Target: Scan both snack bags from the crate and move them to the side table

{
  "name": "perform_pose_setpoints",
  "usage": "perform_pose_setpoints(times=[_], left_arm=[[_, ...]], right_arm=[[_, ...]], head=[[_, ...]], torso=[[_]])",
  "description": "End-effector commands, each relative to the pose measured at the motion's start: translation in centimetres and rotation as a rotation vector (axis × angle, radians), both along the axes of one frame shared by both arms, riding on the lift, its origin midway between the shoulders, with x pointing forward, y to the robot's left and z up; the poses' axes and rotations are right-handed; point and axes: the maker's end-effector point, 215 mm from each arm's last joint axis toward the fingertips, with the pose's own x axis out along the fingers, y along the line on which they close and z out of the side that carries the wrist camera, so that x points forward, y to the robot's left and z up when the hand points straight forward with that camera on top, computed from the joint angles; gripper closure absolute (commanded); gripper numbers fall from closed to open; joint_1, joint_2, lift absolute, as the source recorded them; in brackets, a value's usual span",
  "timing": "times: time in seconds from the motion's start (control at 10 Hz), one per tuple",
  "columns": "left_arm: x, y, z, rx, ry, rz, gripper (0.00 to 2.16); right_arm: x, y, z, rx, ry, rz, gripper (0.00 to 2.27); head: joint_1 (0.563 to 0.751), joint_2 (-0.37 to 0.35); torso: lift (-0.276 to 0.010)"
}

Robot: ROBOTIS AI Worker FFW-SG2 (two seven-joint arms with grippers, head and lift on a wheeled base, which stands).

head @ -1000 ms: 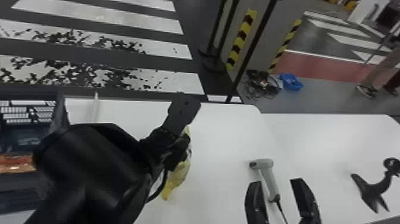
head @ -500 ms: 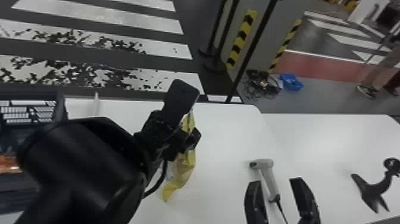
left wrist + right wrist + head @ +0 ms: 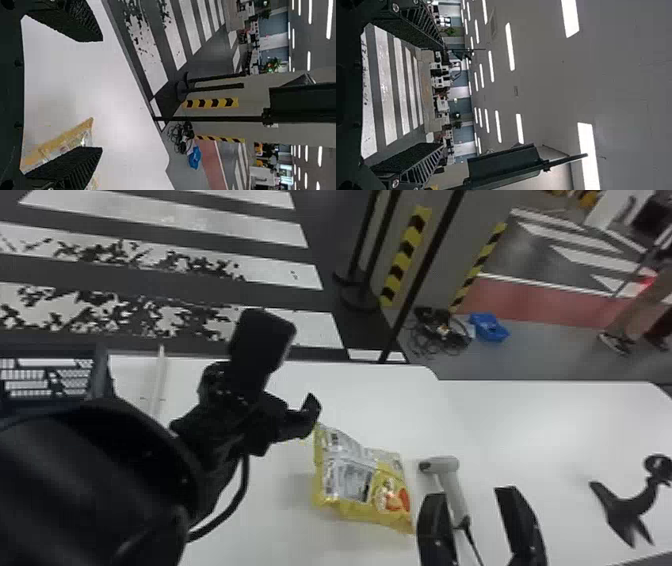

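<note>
Lab-like indoor hall, white crosswalk stripes (image 3: 165, 215) on dark floor, yellow-and-black hazard tape (image 3: 407, 252), red floor strip (image 3: 540, 302), rows of ceiling lights (image 3: 510, 46), distant desks (image 3: 440, 81) and greenery (image 3: 273, 64)

The crinkled yellow and silver snack bag (image 3: 357, 482) lies on the white table (image 3: 380, 400) beside the scanner (image 3: 450, 482).

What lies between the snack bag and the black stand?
The handheld scanner lies between them in the head view, where the right gripper also shows, its fingers apart.
</note>
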Motion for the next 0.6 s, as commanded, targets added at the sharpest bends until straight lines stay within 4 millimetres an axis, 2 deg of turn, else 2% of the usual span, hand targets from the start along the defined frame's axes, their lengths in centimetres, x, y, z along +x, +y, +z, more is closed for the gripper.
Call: perform_pose_setpoints(times=[0.0,0.2,0.3,0.4,0.5], left_arm=[[0.2,7.1,-0.5,-0.001,-0.013,0.103,0.01],[-0.5,15.4,-0.5,-0.008,-0.032,0.222,0.01],[-1.2,19.3,-0.4,-0.009,-0.040,0.273,0.01],[-2.3,22.8,-0.6,0.008,-0.044,0.316,0.01],[-3.5,25.9,-0.3,0.013,-0.048,0.353,0.01]], right_arm=[[0.3,0.3,0.1,-0.006,-0.004,0.009,0.10],[1.2,1.3,-0.1,-0.015,0.009,0.039,0.11],[1.9,1.9,-0.7,-0.023,0.030,0.061,0.16],[3.2,2.0,-1.4,-0.029,0.058,0.086,0.29],[5.2,1.8,-3.1,-0.045,0.125,0.142,0.63]], head=[[0.695,-0.350],[0.695,-0.350],[0.695,-0.300],[0.695,-0.226],[0.695,-0.187]], torso=[[-0.095],[-0.095],[-0.095],[-0.095],[-0.095]])
